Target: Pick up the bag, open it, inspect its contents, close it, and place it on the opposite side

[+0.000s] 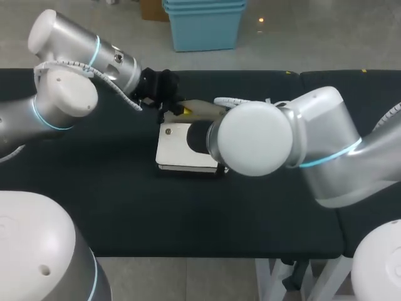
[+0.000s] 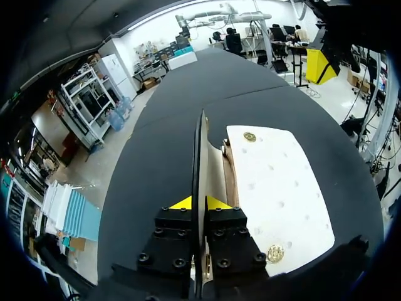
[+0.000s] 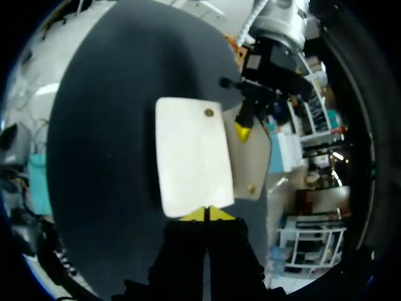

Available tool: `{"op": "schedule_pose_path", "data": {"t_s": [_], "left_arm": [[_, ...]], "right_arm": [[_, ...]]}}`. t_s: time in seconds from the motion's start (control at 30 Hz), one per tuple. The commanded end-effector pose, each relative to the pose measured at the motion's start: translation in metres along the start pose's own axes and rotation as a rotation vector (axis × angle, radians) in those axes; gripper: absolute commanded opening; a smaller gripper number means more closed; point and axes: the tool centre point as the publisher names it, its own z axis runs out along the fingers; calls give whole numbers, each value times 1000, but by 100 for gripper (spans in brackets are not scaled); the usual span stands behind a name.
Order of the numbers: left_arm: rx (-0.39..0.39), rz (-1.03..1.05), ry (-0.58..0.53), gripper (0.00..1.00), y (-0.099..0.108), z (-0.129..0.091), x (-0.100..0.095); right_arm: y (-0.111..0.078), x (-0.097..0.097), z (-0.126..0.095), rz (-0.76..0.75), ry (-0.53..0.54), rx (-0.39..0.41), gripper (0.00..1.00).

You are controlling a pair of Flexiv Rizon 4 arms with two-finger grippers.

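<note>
Bag-opening stage, mid-task. The white bag lies flat on the black table, near its middle. The left gripper is clamped on the edge of the flap, which stands lifted off the body and exposes the tan lining and a brass snap stud. The right gripper has its fingertips drawn together in the air, clear of the bag's opposite edge; it does not pinch that edge. By appearance, opening is under way, while inspecting the contents, closing the bag and setting it on the opposite side are all yet to come.
</note>
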Motion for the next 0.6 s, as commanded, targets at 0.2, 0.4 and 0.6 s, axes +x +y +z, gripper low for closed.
{"op": "schedule_pose_path", "data": {"t_s": [0.2,0.4,0.6], "left_arm": [[24,15,0,0,8,8,-12],[23,48,29,0,17,21,-8],[19,68,28,0,21,26,-8]], "right_arm": [[3,17,15,28,-28,-6,0],[3,32,28,51,-63,-13,0],[2,44,32,60,-82,-9,7]]}}
